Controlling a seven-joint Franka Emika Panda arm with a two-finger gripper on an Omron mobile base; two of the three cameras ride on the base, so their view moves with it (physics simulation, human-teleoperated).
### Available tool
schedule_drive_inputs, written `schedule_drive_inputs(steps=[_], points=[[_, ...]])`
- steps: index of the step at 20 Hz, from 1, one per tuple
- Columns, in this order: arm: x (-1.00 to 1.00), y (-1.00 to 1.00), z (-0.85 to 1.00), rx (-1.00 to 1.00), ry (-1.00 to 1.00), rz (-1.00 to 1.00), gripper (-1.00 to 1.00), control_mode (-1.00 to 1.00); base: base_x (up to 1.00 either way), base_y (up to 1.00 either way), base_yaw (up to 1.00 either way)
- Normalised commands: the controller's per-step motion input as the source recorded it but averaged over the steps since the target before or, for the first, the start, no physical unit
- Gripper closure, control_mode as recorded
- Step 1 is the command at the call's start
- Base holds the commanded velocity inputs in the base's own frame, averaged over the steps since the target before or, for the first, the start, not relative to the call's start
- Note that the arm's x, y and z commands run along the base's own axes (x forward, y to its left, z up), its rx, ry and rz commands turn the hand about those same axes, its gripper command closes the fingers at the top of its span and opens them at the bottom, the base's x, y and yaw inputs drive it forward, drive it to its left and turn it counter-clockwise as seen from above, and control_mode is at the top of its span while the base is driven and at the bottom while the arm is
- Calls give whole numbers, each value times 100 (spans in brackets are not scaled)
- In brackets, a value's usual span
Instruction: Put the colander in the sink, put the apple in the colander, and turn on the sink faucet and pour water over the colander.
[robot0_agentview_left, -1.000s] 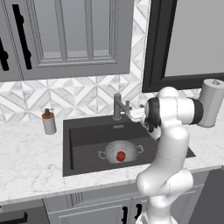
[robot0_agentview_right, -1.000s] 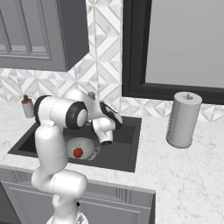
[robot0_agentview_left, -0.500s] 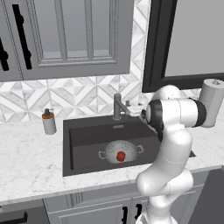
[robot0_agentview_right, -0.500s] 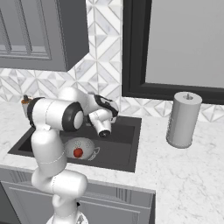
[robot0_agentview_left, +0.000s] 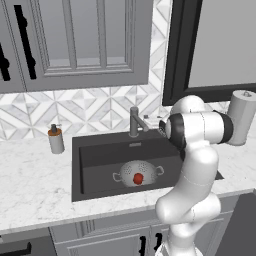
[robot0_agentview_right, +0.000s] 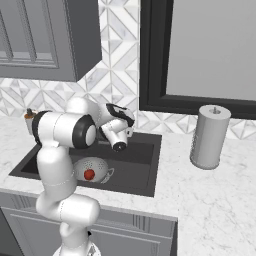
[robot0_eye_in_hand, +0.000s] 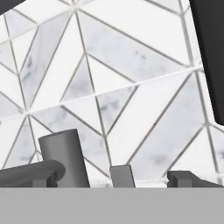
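We see the large dark charcoal rectangular sink (robot0_agentview_left: 100, 150) set in white marble counter, the round silvery-grey perforated metal colander (robot0_agentview_left: 138, 173) resting on its floor and the small red apple (robot0_agentview_left: 138, 177) inside it. That leaves, we judge, the water. The short grey metal faucet (robot0_agentview_left: 135, 121) stands behind the basin (its post close ahead in the hand view). The two-finger gripper (robot0_agentview_right: 119, 145), jaws spread and empty, hovers near it; next, we'd say, it must push the side lever.
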Motion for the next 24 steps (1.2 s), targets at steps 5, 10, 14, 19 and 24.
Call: schedule_drive_inputs(steps=[5, 10, 14, 19, 24], points=[[0, 0, -27, 0, 0, 0, -100, -100, 0, 0, 0], [0, -3, -21, 0, 6, 0, -100, -100, 0, 0, 0], [0, 0, -15, 0, 12, 0, -100, -100, 0, 0, 0], [3, 0, -1, 0, 11, 0, -100, -100, 0, 0, 0], [24, 0, 0, 0, 2, 0, -100, -100, 0, 0, 0]])
